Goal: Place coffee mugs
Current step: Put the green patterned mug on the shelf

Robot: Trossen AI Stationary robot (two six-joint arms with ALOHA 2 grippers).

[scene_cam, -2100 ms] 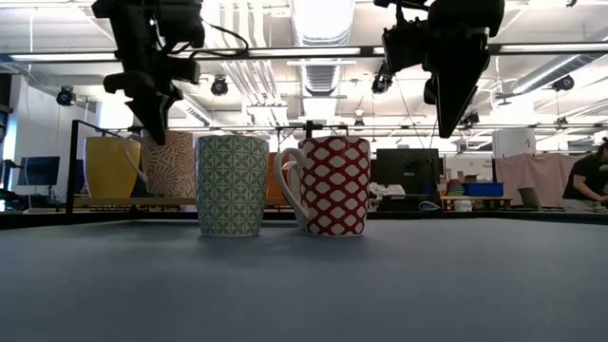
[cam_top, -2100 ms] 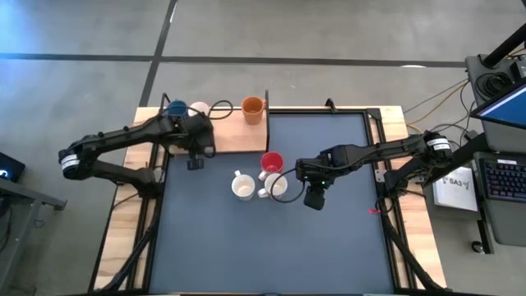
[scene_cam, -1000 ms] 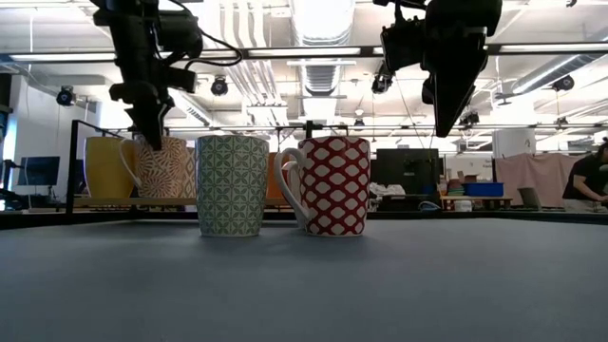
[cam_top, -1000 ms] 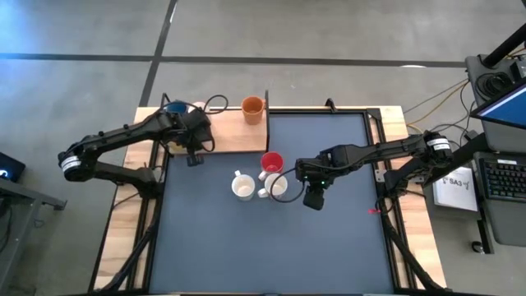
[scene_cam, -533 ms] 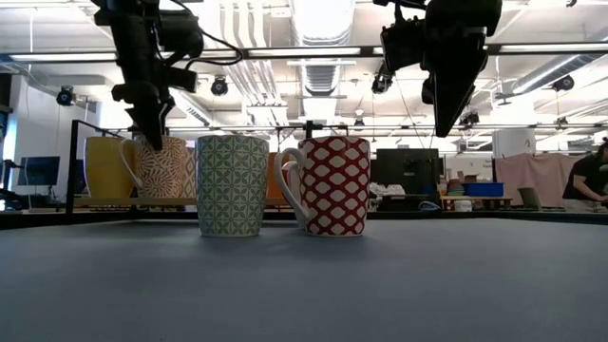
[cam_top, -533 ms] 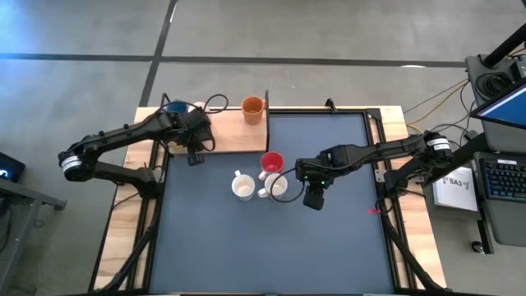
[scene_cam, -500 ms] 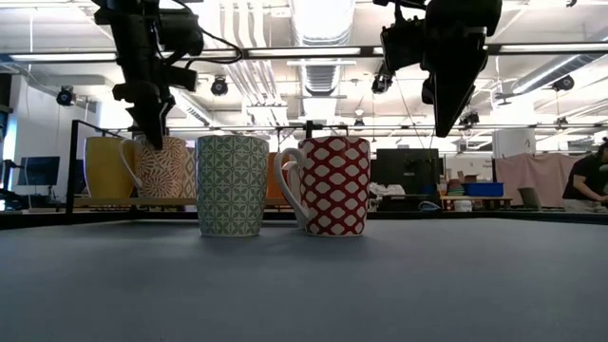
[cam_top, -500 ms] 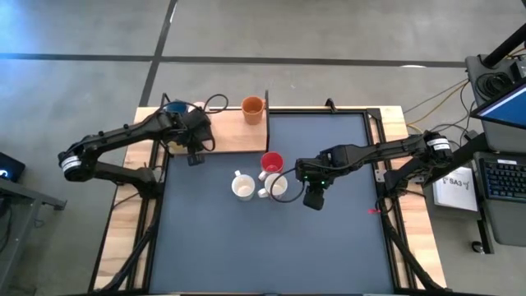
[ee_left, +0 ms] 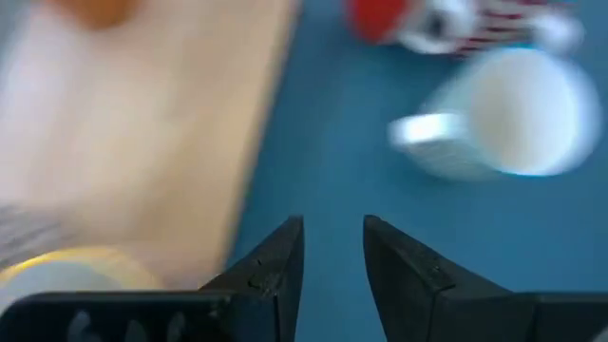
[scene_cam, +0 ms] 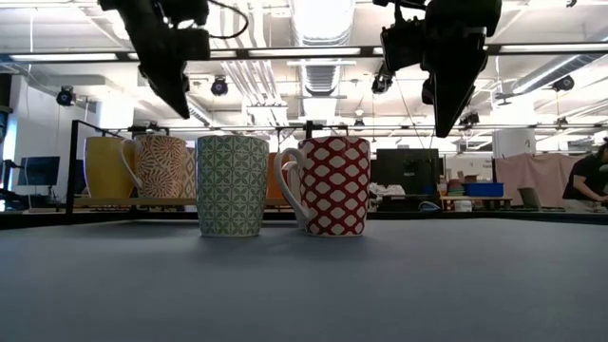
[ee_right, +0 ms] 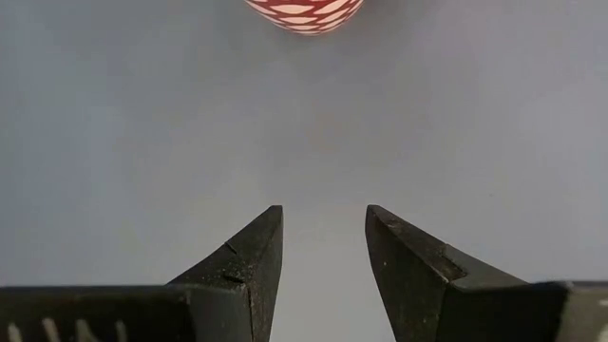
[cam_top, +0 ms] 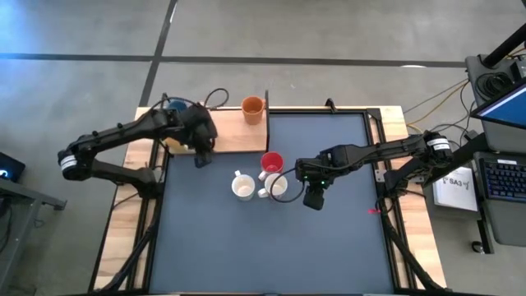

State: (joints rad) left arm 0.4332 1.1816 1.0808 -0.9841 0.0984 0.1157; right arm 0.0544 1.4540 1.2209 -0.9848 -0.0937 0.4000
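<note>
Wooden board [cam_top: 234, 131] — the left hand [cam_top: 200, 157], released and empty, is raised beside it; next, the green-patterned mug [scene_cam: 232, 185] should be grasped.

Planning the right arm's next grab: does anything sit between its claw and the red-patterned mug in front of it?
Nothing visible does. The right claw is open and empty, and only bare mat lies between it and the red-patterned mug.
</note>
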